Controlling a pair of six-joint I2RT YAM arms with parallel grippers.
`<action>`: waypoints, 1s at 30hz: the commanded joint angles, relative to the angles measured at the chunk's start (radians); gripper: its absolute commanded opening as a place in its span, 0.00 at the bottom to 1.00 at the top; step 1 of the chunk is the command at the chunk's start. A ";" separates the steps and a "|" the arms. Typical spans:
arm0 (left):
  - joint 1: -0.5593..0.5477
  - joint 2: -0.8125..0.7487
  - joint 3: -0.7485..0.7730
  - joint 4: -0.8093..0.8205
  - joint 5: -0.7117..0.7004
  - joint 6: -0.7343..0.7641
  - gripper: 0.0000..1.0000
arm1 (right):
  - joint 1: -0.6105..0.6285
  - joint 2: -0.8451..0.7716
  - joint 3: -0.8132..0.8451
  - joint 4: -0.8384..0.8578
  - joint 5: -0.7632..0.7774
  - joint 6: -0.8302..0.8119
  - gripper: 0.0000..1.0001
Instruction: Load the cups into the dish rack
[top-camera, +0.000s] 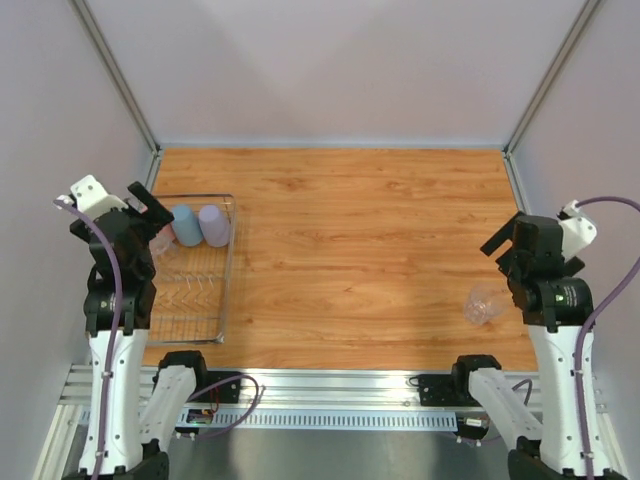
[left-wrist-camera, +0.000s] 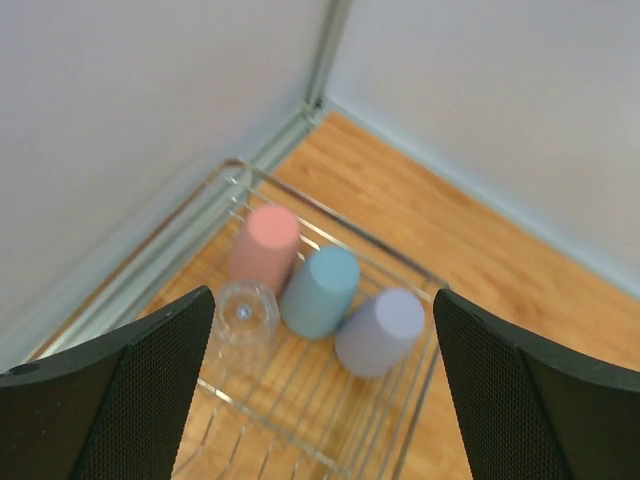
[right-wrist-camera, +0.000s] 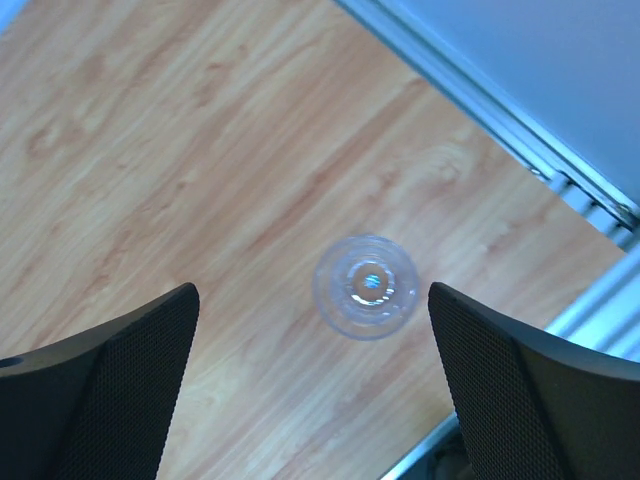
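The silver wire dish rack (top-camera: 226, 290) stands at the table's left side. In the left wrist view its far end (left-wrist-camera: 345, 228) holds a pink cup (left-wrist-camera: 265, 245), a blue cup (left-wrist-camera: 320, 290), a lavender cup (left-wrist-camera: 380, 330) and a clear cup (left-wrist-camera: 245, 313), all upside down. The top view shows the blue cup (top-camera: 186, 225) and lavender cup (top-camera: 214, 225); the pink one is partly hidden by my arm. My left gripper (left-wrist-camera: 325, 400) is open and empty above the rack. A second clear cup (right-wrist-camera: 365, 286) stands upright on the table at the right (top-camera: 485, 303). My right gripper (right-wrist-camera: 315, 390) is open and empty above it.
Grey walls with metal corner posts close in the wooden table (top-camera: 360, 260) on three sides. An aluminium rail (right-wrist-camera: 600, 300) runs along the table edge close to the clear cup.
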 joint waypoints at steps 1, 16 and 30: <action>-0.055 -0.050 0.035 -0.227 0.167 0.067 0.99 | -0.153 -0.021 -0.026 -0.143 -0.096 -0.065 1.00; -0.318 0.010 0.314 -0.604 0.509 0.093 1.00 | -0.273 -0.098 -0.151 -0.090 -0.224 0.040 0.93; -0.417 -0.013 0.391 -0.623 0.655 0.085 1.00 | -0.305 -0.182 -0.362 -0.104 -0.254 0.266 0.78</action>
